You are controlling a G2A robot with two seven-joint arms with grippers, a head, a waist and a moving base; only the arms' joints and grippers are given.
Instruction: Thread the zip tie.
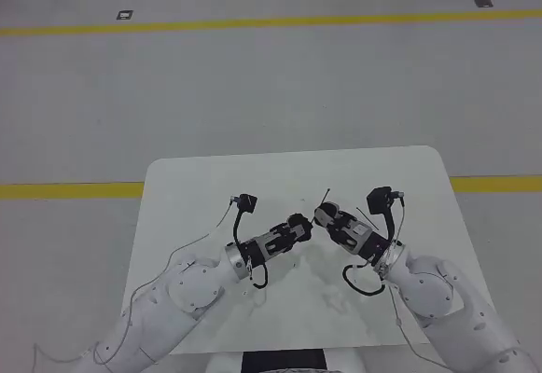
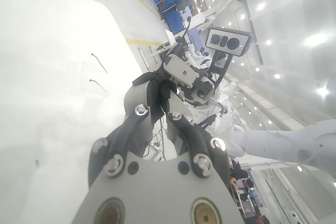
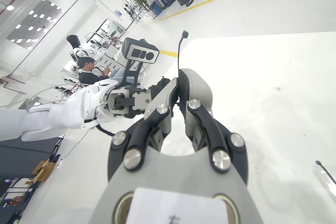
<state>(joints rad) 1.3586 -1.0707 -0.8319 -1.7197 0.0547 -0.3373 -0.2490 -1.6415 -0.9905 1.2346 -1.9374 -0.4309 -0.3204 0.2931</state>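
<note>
— What has the right gripper [image 3: 179, 96] got?
— It's clamped together on a black zip tie [image 3: 179, 62]. The strap stands up out of the pinch with its small square head at the top, in the air above the white desk [image 1: 252, 177]. The lower end is swallowed inside the pinch, so I can't see it.
— And the left gripper [image 1: 298, 225]?
— It's tip to tip with the right one, just beside it, over the middle of the desk. I can't tell whether it's apart or together. A black bunch [image 2: 157, 88] sits at its tip and hides things, and I can't make out what that is.
— Is it touching the tie?
— I can't tell that either.
— Anything farther out?
— Two loose ties [image 2: 99, 62] lie flat on the desk, near each other, thin and dark, well apart from both grippers.
</note>
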